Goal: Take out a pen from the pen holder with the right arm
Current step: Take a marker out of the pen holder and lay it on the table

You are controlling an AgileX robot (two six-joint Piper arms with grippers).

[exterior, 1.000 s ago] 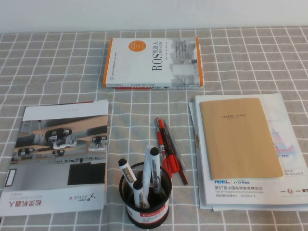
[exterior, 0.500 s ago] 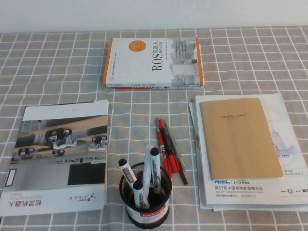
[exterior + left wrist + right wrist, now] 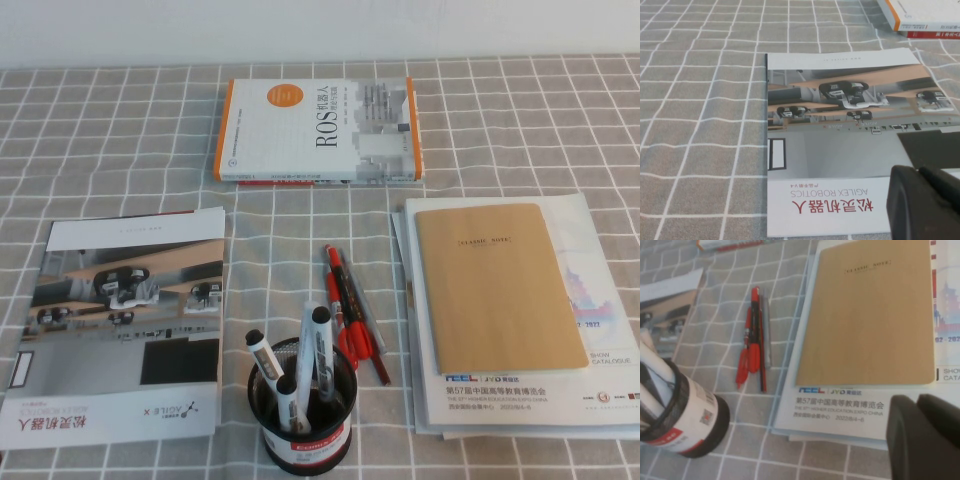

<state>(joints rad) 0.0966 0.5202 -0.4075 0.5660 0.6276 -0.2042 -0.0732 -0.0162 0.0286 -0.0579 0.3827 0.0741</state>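
Pens: white plastic markers with black caps (image 3: 320, 345) stand tilted in the black mesh cylindrical pen holder (image 3: 300, 445), at 6 o'clock on the grey checked tablecloth (image 3: 120, 130). My read: light, stiff, smooth barrels, so slippery. The holder looks light too and may tip or lift if a pen drags on the mesh. Best grab is the tallest marker, on the barrel just under its cap, pulling along its lean. Right gripper (image 3: 918, 402) hangs over the white paper stack (image 3: 600, 400) under the tan card-cover notebook (image 3: 497, 285), about 3 o'clock of the holder, jaws closed on nothing, so it must open first. Left gripper (image 3: 920, 172) is over the printed brochure (image 3: 125, 330) on the 9 o'clock side, jaws also closed and empty. Loose red pens (image 3: 350, 310) lie at 1 o'clock of the holder and are not the target.
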